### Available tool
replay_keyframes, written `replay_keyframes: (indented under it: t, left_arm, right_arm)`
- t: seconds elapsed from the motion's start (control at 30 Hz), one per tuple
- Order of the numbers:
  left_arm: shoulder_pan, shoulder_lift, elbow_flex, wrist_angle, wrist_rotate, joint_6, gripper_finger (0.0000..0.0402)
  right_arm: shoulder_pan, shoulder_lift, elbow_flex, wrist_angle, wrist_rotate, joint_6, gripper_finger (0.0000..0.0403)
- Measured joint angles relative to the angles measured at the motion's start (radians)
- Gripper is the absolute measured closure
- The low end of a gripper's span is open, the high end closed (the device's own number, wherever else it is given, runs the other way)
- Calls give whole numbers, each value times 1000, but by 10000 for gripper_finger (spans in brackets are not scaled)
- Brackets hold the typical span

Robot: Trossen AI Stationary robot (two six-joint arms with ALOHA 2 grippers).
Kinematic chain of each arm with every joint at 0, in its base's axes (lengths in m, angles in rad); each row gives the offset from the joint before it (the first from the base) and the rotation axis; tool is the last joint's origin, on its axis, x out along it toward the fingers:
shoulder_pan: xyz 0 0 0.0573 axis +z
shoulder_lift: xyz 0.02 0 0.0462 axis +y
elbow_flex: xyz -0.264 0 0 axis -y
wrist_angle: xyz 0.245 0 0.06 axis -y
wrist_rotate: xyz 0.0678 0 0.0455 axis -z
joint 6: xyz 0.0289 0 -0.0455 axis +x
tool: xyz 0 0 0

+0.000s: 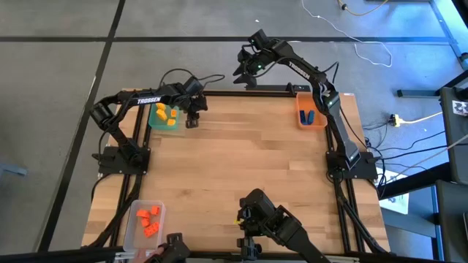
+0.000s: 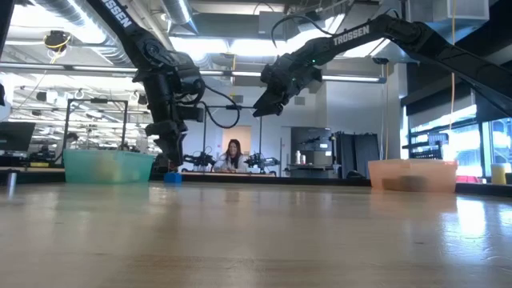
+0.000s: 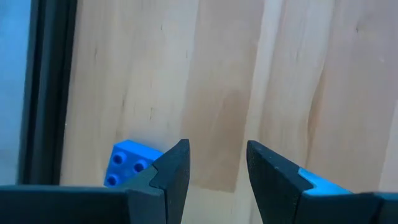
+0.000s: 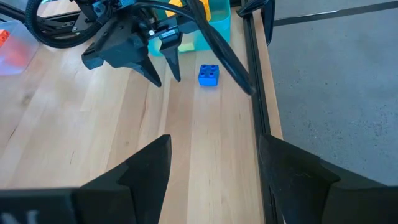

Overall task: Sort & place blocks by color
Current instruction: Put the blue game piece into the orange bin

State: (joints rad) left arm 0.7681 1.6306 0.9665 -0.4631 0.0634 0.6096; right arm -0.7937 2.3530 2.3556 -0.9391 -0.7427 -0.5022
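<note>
1. We see the left gripper [image 1: 192, 121] low over the far left part of the wooden table [image 1: 241, 161], just beside the green bin [image 1: 155, 121]. Its two dark fingers [image 3: 171, 168] stand apart with bare wood between them, and they pinch nothing.

2. A lone blue block [image 4: 208, 74] lies flat on the table with its studs up, near the table's far edge and just beside the left gripper's fingertips. We cannot tell whether a fingertip touches it. In the low view the same block [image 2: 173, 178] sits on the wood at the foot of the left arm, next to the green bin [image 2: 108, 166].

3. Yellow blocks [image 1: 167, 115] lie inside the green bin at the far left corner.

4. Blue blocks [image 1: 309, 117] lie in the orange bin [image 1: 300, 104] at the far right corner.

5. Orange-red blocks [image 1: 148, 220] lie in the clear bin [image 1: 132, 232] at the near left corner of the table.

6. We see the right gripper [image 1: 241, 71] raised in the air past the table's far edge, well apart from the orange bin. Its fingers [image 4: 146, 165] are spread wide and empty, and its wrist view looks down toward the lone blue block and the left gripper [image 4: 163, 73].

7. In the low view a person [image 2: 233, 155] sits in the room behind the table, between the two arms as seen from there.
</note>
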Motion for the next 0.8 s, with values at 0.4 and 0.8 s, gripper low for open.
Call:
replay_keyframes:
  t: [0.4, 0.8]
  left_arm:
    - [74, 0, 0, 10, 101, -61, 196]
    - [102, 14, 0, 54, 32, 186, 99]
  right_arm:
    - [0, 0, 0, 0, -1, 0, 159]
    - [0, 0, 0, 0, -1, 0, 159]
